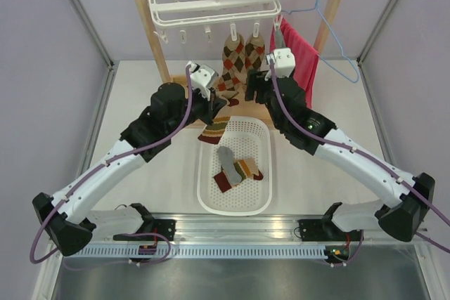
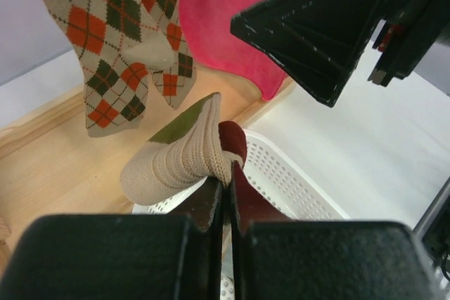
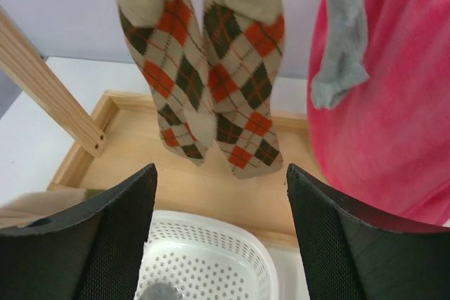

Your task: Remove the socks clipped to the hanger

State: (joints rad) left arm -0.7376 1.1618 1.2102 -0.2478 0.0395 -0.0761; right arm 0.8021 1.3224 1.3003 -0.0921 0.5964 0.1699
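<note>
Left claw (image 2: 226,198) pinched shut on striped sock (image 2: 176,163), at the white basket's (image 2: 295,180) 11 o'clock rim. Right claw (image 3: 219,237) gapes wide, empty. Argyle socks (image 3: 211,68) hang at its 12 o'clock, clipped to hanger (image 1: 211,6).

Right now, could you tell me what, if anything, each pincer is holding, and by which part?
The left pincer pinches the striped sock by its beige part; the right pincer is open, holding nothing.
</note>
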